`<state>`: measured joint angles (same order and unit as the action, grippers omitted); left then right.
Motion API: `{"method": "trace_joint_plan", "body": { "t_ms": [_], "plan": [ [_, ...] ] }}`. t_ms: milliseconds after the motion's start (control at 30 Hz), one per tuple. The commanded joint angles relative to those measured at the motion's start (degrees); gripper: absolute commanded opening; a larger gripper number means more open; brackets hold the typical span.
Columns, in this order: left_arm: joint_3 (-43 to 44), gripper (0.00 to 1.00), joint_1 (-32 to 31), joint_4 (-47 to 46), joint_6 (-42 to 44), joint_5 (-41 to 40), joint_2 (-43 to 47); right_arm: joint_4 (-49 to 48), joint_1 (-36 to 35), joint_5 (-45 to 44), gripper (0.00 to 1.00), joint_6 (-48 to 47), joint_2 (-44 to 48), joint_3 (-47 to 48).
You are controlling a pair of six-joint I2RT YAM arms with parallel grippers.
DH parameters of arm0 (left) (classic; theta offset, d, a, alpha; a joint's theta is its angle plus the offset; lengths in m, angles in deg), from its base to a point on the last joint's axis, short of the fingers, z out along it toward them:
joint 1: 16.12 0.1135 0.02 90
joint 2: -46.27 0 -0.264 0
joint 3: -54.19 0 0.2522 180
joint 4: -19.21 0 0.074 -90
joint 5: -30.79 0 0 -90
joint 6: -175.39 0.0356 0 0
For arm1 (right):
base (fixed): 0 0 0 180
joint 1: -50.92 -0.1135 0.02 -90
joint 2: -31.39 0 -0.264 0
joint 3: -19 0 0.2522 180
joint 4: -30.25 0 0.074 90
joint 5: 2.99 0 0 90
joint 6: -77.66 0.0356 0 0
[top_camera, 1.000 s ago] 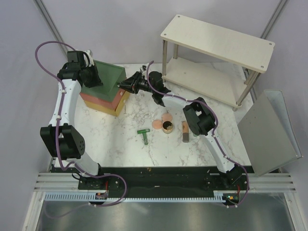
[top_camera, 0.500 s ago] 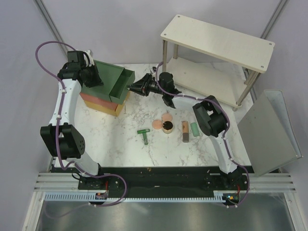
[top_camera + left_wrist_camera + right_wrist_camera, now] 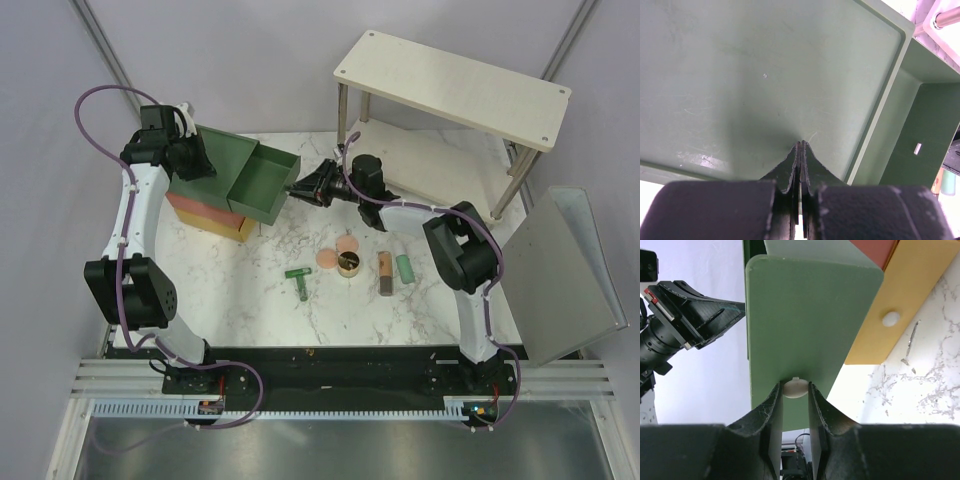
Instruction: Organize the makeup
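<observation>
Top external view: locate the stacked plastic drawer box (image 3: 200, 206) with green, orange and yellow tiers at the rear left of the white marble worktop (image 3: 240, 300), its green top drawer (image 3: 262, 185) standing out toward the right. Find the left gripper (image 3: 192, 160) over the green top of the box. In the left wrist view, note the jaws fully closed, with the fingertips (image 3: 792, 165) together against the flat green surface and nothing between them. Find the right gripper (image 3: 303, 188) at the front of the green top drawer. In the right wrist view, confirm the jaws clamped on the small white round knob (image 3: 795, 388) of that drawer front, one of the fingers (image 3: 771, 407) on each side. Note a second white knob (image 3: 891, 318) on the yellow drawer face. Locate the makeup loose near the centre of the worktop, well apart from the box. Reading from left to right, identify the dark green T-shaped tool (image 3: 299, 279), the two pink round discs (image 3: 328, 259) just beside each other, the round gold pot (image 3: 349, 264) just beside the discs, the orange-brown tube (image 3: 385, 272) lying flat, and the mint-green oblong case (image 3: 405, 268) just beside the tube. Note the two-tier pale wooden shelf (image 3: 450, 75) at the rear right.
</observation>
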<state>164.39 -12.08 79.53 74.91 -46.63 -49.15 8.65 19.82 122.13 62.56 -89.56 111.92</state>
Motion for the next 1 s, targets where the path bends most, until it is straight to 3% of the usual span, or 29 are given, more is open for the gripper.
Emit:
{"method": "trace_joint_plan", "body": {
  "t_ms": [0, 67, 100, 133, 167, 267, 367, 667, 800, 967],
  "plan": [
    [-0.91, 0.02, -0.08, 2.92, -0.59, -0.01, -1.88, 3.62, 1.21, -0.58, 0.00, -5.02, 2.64, -1.11],
    [-1.08, 0.02, -0.08, 2.83, -0.51, -0.01, -1.88, 4.24, 1.30, 0.04, 0.01, -5.46, 2.12, -0.58],
    [-1.17, 0.02, -0.08, 2.92, -0.51, -0.01, -1.88, 4.41, 1.30, 0.30, 0.08, -5.55, 1.68, -0.23],
    [-1.08, 0.02, -0.08, 2.83, -0.42, -0.01, -1.97, 4.42, 1.21, 0.48, 0.15, -5.46, 1.59, -0.23],
    [-1.08, 0.02, -0.08, 2.92, -0.33, 0.16, -1.88, 4.42, 1.30, 0.48, 0.37, -5.55, 1.50, -0.23],
    [-0.91, 0.02, -0.08, 3.00, 0.11, 0.87, -1.79, 5.72, 1.30, -1.00, 0.70, -8.70, 2.99, -0.75],
    [-0.12, 0.02, -0.08, 3.27, 0.63, 0.61, -1.62, 12.22, 1.65, -2.68, 0.81, -14.83, 5.63, -0.49],
    [-0.55, 0.02, -0.08, 3.44, 0.81, 1.57, -1.61, 38.83, 3.49, -8.03, 0.89, -33.65, 14.85, 0.30],
    [-0.99, 0.02, -0.08, 3.44, 0.90, 1.66, -1.70, 57.00, 3.49, -19.95, 0.90, -45.15, 19.42, 2.49],
    [-1.35, 0.02, -0.08, 3.44, 0.99, 2.10, -2.23, 69.44, 3.49, -31.93, 0.89, -51.24, 22.59, 0.75]
  ]
}}
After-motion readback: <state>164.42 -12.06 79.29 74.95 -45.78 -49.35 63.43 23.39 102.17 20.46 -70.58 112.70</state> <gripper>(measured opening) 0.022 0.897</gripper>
